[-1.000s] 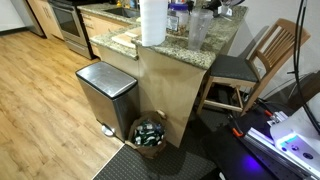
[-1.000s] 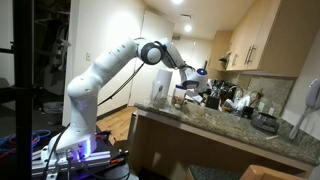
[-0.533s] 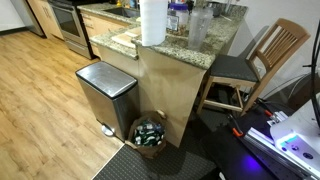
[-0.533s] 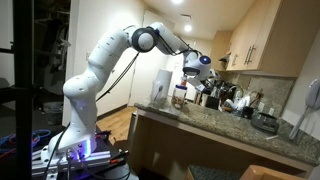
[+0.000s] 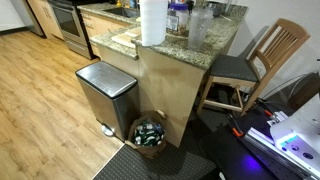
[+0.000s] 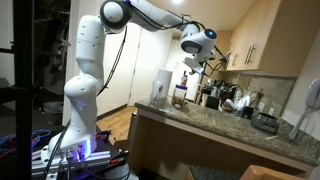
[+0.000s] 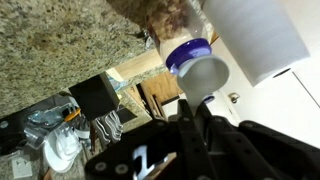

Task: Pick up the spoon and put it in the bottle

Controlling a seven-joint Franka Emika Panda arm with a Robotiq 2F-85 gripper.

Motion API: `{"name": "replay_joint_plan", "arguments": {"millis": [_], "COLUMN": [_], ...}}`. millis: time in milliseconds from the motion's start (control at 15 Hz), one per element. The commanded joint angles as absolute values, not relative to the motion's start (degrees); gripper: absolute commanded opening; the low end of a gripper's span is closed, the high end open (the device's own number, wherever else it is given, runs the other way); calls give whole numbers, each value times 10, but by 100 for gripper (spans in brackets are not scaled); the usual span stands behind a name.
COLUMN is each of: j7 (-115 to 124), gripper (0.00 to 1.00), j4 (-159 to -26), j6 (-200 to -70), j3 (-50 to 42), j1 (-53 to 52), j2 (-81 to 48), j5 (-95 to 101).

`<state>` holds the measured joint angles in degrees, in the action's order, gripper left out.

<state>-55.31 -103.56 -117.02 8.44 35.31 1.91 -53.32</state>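
**Granite counter (image 6: 230, 122): lift done, drop still to come**

The fingers (image 7: 186, 126) stand narrow, almost meeting. In the wrist view they seem to pinch a slim handle. The pale rounded shape just past their tips I take for the bowl of the spoon (image 7: 205, 74). Right beyond that bowl, and overlapping it in the picture, is the blue-rimmed mouth of the bottle (image 7: 187, 50). The white paper roll (image 7: 256, 36) stands beside the bottle, and speckled stone lies further out.

In an exterior view the gripper (image 6: 194, 60) hangs high over the counter, well apart from it, at the end of the arm (image 6: 140, 12). A second ago it was low, near the things on the stone. Since then it has risen steadily and the elbow has swung up with it.

By that rise I judge the pick finished and the carry begun. What remains is to bring the spoon over the bottle's mouth and lower it straight in. The mouth looks little wider than the bowl, so a tilted or off-centre descent could catch the rim or tip the bottle.
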Motion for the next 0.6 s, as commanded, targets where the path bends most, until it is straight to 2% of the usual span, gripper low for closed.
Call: {"name": "replay_joint_plan", "arguments": {"millis": [0,333,400,533], "j7": [-492,-492,-485,-486], "gripper": [0,0,2,2], "j4": [-1067,-1049,-1048,-1049], "j6": [-1047,-863,-901,-876], "j3": [-27,-121,-127,-135], "j1": [272,185,179,168], "j2": [97,106,112,109], "j5": [-419,-375,-383,-381]}}
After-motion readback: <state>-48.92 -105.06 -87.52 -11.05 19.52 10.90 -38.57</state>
